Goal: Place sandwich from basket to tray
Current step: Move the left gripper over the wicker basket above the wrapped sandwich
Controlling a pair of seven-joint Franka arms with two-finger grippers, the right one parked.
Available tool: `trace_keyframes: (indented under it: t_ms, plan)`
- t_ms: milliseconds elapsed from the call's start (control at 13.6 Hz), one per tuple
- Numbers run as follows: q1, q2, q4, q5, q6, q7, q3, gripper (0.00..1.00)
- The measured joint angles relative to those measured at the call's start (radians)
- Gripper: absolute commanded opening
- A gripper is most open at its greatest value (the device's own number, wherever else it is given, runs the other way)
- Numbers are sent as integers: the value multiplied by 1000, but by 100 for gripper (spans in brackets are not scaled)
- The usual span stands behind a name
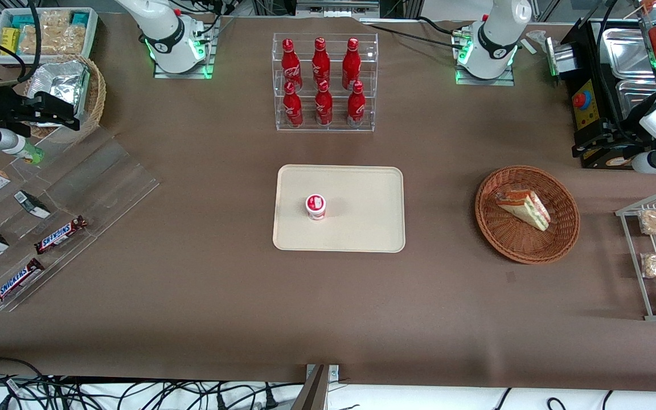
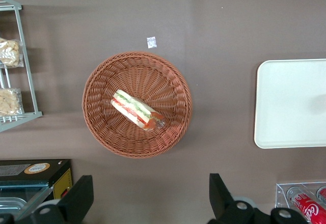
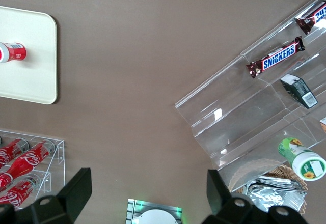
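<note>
One sandwich (image 1: 524, 206) lies in the round brown basket (image 1: 561, 242), toward the working arm's end of the table. It rests on its side in clear wrap, w/ the red, pink and green layers showing along one edge. Nothing is touching it yet.

The gripper (image 2: 147, 196) hangs high over the table, near the basket but not right above the sandwich. Its two fingers (image 2: 81, 196) are spread wide apart and hold nothing. In the front view I can't pick out the pincer itself, only part of the white arm by the black box.

The tray (image 1: 362, 228) sits in the middle of the table, well apart from the basket. A small red and white cup (image 1: 316, 206) stands on it, so only part of the tray is bare.

So I think the job has not really started. The arm has to go down first and get the sandwich.

What could go wrong, imo:
- The wrap looks slippery. A loose pinch could let the sandwich slide out on the way up.
- A hard pinch could squash the soft bread.
- The sandwich lies slanted in the basket. If the fingers don't line up w/ it, they may catch only a corner, or poke the wicker wall and drag the basket.
- On the tray, a drop too near the cup could tip it over.
</note>
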Motion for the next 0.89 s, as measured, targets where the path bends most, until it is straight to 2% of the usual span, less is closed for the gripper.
trace_keyframes:
  t_ms: [221, 516, 885]
  plan:
    - [0, 2, -1, 0, 0, -6, 0, 100]
    - [0, 49, -22, 15, 17, -118, 1, 100]
    - [1, 78, -187, 41, 190, -258, 1, 100]
